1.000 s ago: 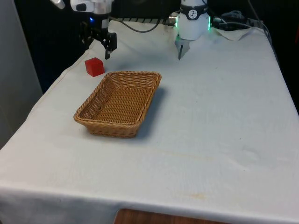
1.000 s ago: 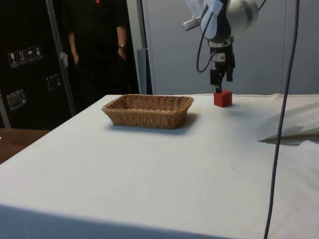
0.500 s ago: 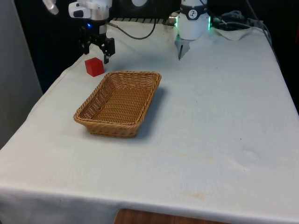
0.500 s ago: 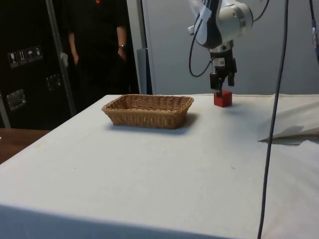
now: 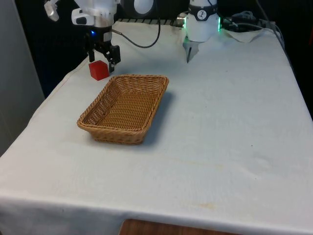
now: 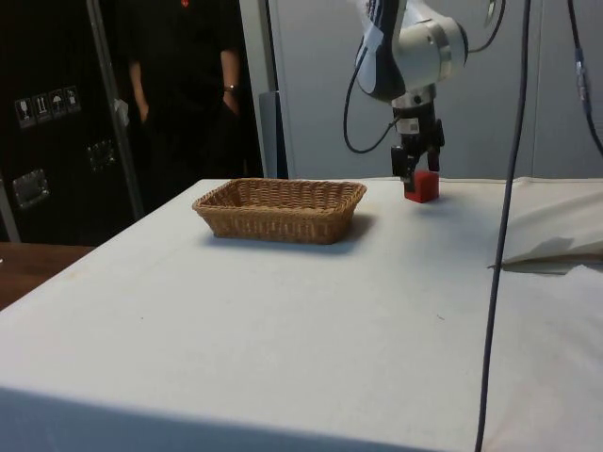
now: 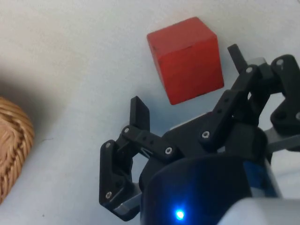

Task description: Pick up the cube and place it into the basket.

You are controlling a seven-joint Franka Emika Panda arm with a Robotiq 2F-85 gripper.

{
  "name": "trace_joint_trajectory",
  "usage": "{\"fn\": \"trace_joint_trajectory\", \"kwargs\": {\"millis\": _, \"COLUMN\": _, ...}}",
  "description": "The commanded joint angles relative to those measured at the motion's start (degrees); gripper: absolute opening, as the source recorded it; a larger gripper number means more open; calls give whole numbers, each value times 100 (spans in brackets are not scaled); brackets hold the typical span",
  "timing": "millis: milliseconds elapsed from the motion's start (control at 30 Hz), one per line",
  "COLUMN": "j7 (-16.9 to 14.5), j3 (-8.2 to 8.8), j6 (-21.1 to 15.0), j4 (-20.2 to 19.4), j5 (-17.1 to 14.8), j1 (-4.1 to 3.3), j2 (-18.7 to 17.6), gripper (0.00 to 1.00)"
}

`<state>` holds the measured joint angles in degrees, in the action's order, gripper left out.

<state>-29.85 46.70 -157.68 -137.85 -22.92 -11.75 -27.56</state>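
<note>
Hand (image 5: 102, 58) hovering released just above the red cube (image 5: 99, 70), near the bench's edge. Approach step; next: lower, straddle, clench, carry to basket (image 5: 124, 105).

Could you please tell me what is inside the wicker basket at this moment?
Nothing lies in the basket: its woven floor is bare. The red cube sits on the cloth outside it, under the open gripper. The near wall hides a strip of floor.
</note>
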Motion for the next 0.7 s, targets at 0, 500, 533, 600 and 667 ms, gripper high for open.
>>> {"fn": "trace_joint_trajectory", "kwargs": {"millis": 0, "j7": -29, "j3": 0, "j6": 23, "j4": 17, "j5": -57, "j1": 0, "j2": -29, "gripper": 100}}
{"fn": "trace_joint_trajectory", "kwargs": {"millis": 500, "j7": -401, "j3": -138, "j6": 269, "j4": 315, "j5": -779, "j1": 149, "j2": -401, "gripper": 30}}
{"fn": "trace_joint_trajectory", "kwargs": {"millis": 533, "j7": -315, "j3": -52, "j6": 269, "j4": 304, "j5": -710, "j1": 63, "j2": -453, "gripper": 20}}
{"fn": "trace_joint_trajectory", "kwargs": {"millis": 600, "j7": -401, "j3": -132, "j6": 275, "j4": 321, "j5": -779, "j1": 149, "j2": -401, "gripper": 9}}
{"fn": "trace_joint_trajectory", "kwargs": {"millis": 667, "j7": -401, "j3": -132, "j6": 286, "j4": 327, "j5": -779, "j1": 149, "j2": -407, "gripper": 1}}
